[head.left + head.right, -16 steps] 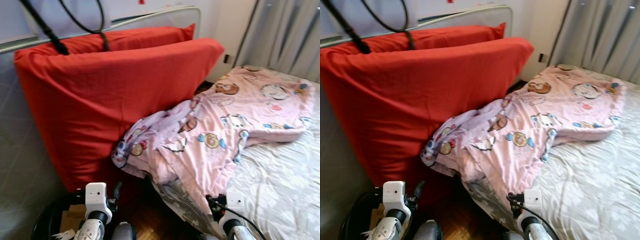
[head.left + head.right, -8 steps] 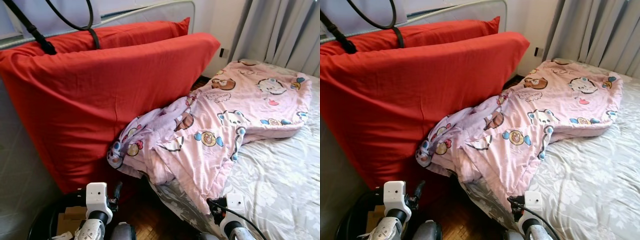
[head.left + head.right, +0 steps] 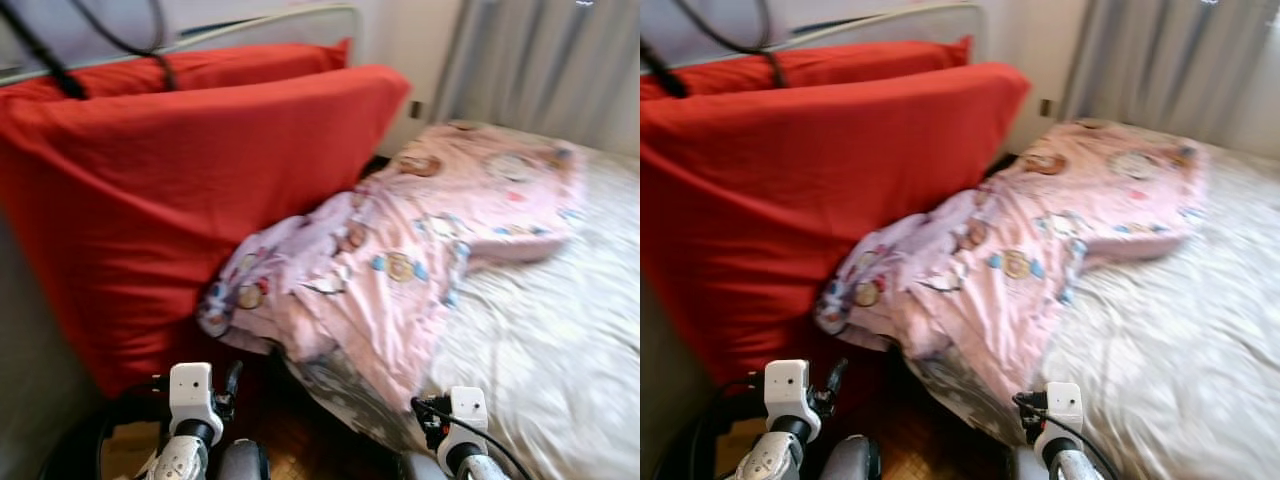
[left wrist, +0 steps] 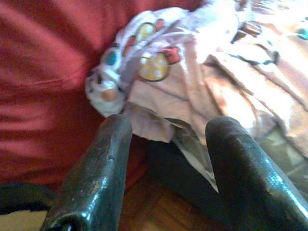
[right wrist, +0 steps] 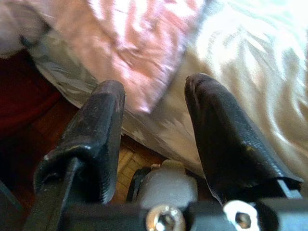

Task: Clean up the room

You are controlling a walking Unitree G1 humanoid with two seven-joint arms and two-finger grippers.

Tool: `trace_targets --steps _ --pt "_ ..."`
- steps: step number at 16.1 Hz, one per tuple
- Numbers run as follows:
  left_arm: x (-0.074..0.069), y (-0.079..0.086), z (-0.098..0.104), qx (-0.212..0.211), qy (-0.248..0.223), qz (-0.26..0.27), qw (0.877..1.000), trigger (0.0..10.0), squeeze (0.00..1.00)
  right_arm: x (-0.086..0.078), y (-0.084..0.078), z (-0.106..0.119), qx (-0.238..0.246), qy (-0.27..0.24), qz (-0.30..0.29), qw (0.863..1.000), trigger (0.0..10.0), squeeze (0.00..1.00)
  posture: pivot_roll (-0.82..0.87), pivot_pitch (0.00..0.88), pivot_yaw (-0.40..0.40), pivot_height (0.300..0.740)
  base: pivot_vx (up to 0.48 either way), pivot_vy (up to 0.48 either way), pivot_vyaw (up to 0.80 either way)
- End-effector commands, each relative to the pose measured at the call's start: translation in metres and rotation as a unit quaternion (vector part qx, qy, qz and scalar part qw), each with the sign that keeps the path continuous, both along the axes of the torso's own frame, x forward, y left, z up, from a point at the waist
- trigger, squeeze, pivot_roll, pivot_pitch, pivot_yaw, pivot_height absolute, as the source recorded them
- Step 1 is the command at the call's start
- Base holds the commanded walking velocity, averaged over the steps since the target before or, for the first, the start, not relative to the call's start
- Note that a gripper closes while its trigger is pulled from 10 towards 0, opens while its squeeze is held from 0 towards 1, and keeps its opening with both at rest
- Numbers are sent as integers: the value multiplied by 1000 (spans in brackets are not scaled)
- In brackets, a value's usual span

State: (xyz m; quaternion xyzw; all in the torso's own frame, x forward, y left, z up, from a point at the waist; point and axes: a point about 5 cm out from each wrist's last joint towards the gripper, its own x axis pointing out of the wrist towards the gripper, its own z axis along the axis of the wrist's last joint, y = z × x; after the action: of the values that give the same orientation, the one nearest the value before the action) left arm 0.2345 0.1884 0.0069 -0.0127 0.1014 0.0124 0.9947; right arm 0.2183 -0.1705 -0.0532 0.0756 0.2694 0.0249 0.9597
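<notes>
1. A crumpled pink cartoon-print blanket [image 3: 420, 250] lies across the centre of the frame, on the pale grey floral-print bedsheet [image 3: 540, 350]. Its bunched lower-left end hangs off the bed edge, against the large red fabric-covered cushions [image 3: 180, 190] at left.
2. The left gripper [image 4: 166, 159] has its fingers spread wide and holds nothing. It points at the bunched blanket end.
3. The right gripper [image 5: 154, 125] is likewise spread and empty, near the bed edge at lower right.
4. Handling judgement: the blanket is soft, light and limp. It will sag and drag when lifted.
5. Recommended hold: pinch a thick fold at the bunched overhanging end, not a single flat layer.
</notes>
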Motion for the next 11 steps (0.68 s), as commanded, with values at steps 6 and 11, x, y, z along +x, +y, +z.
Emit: trace_targets --steps 6,11 --pt "4 -3 2 0 2 -7 1000 10000 0 7 6 8 10 -38 23 999 10000 0 15 0 -14 601 0 0 267" --pt "4 -3 2 -1 2 -8 1000 10000 0 10 11 11 15 -51 25 998 10000 0 14 0 -13 601 0 0 260"
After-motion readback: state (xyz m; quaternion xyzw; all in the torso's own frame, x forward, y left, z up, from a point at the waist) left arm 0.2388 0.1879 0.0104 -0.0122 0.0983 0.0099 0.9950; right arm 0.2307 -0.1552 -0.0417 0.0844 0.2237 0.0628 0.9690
